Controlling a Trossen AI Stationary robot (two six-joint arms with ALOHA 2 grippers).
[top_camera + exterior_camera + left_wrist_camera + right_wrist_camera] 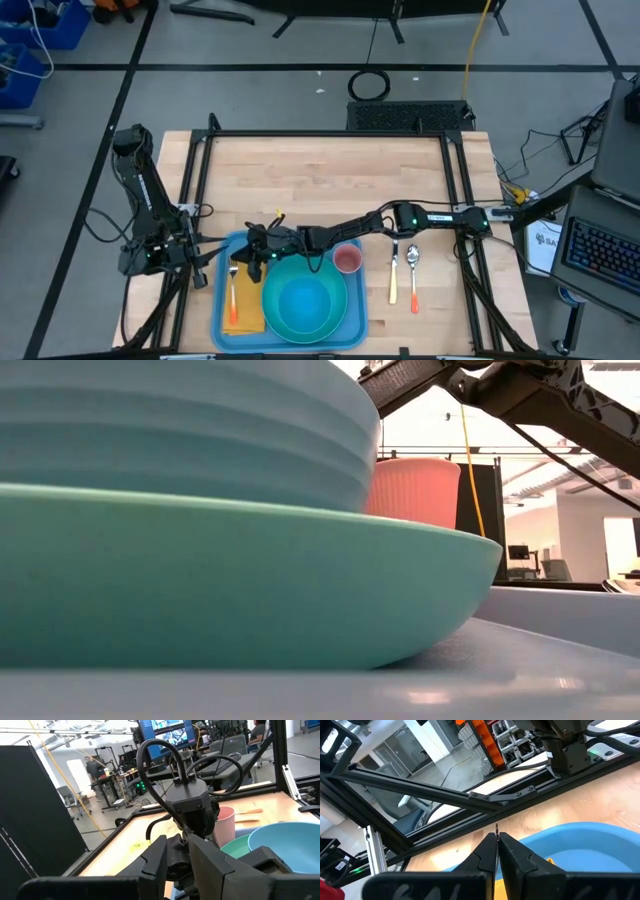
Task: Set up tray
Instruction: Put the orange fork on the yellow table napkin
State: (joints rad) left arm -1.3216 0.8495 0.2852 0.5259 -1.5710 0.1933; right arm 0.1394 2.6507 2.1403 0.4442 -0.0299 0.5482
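The tray [222, 322] sits at the near edge of the bench [320, 180], between my two arms, and it is already well stocked: a turquoise plate [345, 298] with a blue bowl [303, 305] resting in it, a pink cup [347, 260] at the tray's far right corner, and an orange napkin [244, 318] on the left side with a fork [233, 285] lying on it. My right hand [250, 252] is reached across over the tray's far left corner, above the fork end of the napkin, and its fingers are pressed together with nothing between them in the wrist view (a thin sliver of something shows just past the tips, too small for me to tell). My left hand [205, 262] waits just beside the tray's left rim; it is partly open. I judge the fork as just placed, with two more utensils [403, 272] lying on the bare bench to the right of the tray. The next move, as I read it, calls for pulling my right arm back clear of the cup and bowl, then reaching over to those utensils.
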